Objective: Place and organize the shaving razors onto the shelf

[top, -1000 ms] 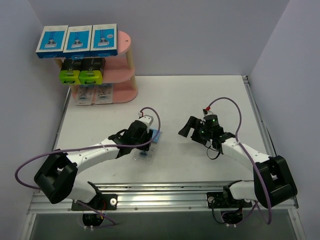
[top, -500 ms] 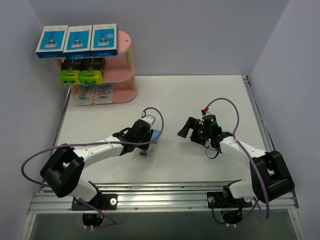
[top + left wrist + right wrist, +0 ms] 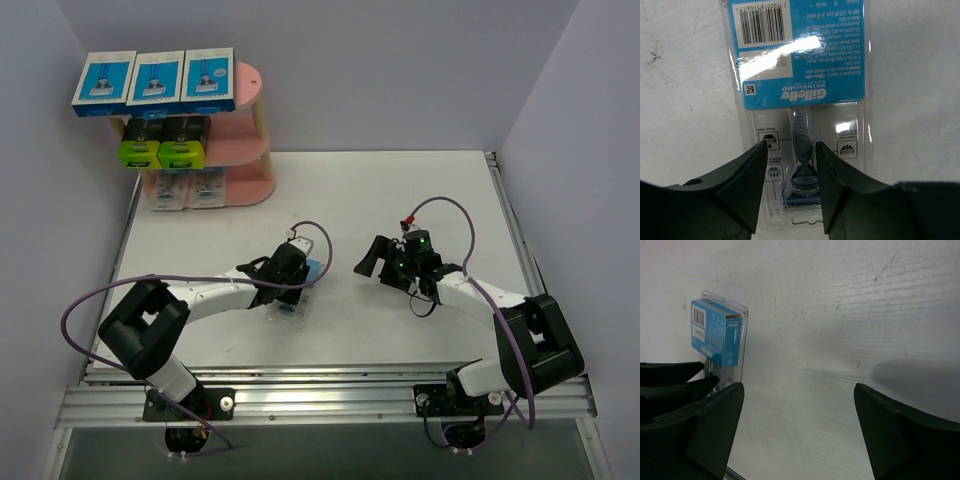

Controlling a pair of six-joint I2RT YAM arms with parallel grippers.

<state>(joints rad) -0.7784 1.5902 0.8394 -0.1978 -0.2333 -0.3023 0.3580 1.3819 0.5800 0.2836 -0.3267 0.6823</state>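
the overhead view alone shows the shelf [image 3: 250, 130], standing at the far left corner of the worktop [image 3: 400, 190]. three blue-and-white boxes [image 3: 155, 80] sit in a row on its top board, two black boxes [image 3: 165, 140] with lime-green ends on the middle board, and shelved blister packs [image 3: 187, 188] on the bottom one. from up there the loose blister pack [image 3: 289, 308] is only a pale sliver with a blue corner. it lies left of the worktop's middle, nearer the near edge and well apart from the shelf, half covered by the left gripper [image 3: 298, 280].

the left wrist view gives what the overhead cannot. the pack lies flat, back upward, with a barcode [image 3: 762, 24] on its blue card and the razor [image 3: 802, 150] showing through the clear plastic. the left gripper's fingers [image 3: 747, 175] stand half apart over the pack, one on each side of the razor handle with a gap on both sides. nothing is clamped; whether the tips touch the plastic i cannot tell.

the right wrist view sees the same pack low and side-on, with the left gripper's dark fingers at its near end. the right gripper [image 3: 372, 258] hangs to the right of the pack, apart from it, spread wide and holding nothing.
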